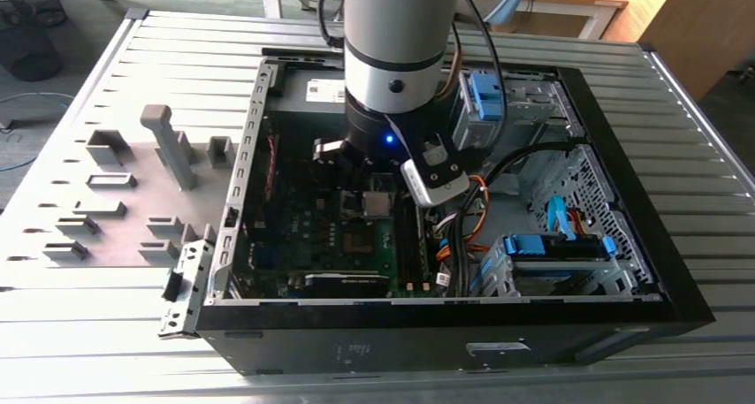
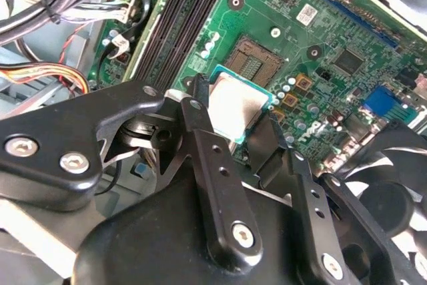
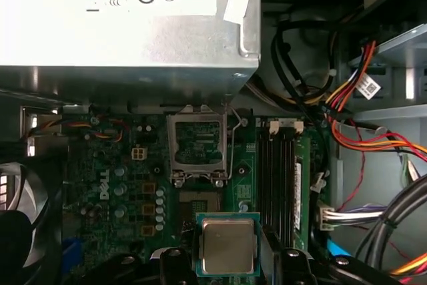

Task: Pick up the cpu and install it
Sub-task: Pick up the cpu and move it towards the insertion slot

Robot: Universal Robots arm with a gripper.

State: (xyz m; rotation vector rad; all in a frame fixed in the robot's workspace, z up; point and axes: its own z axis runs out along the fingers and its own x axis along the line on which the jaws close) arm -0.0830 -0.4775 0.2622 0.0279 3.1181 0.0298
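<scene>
Pincer (image 2: 239, 117) arms are clenched on the cpu (image 2: 239, 108), one dark finger (image 2: 200, 131) pressed against each of two opposite edges, so the chip hangs level and clear of the motherboard (image 3: 120, 185), just beside the bare socket (image 3: 200, 201). The chip looks light and stiff, with a smooth metal lid that would offer little friction. An edge grip like the present one therefore seems the sound place to hold it, keeping pressure off the underside, which I judge to be the fragile face, as are the socket's contacts. The hinged load bracket (image 3: 197, 139) stands swung open beyond the socket, toward the power supply (image 3: 120, 31), and its lever runs along the side nearest the memory slots (image 3: 280, 178). Those raised slots lie close to one finger and seem the likeliest thing to foul it. Bundled cables (image 3: 360, 125) hang farther off, past the slots, and a fan (image 2: 393, 191) sits near the other side of the pincer in the second wrist view. All of this lies inside the open computer case (image 1: 448, 333), which rests on the slatted desk (image 1: 71, 351).
</scene>
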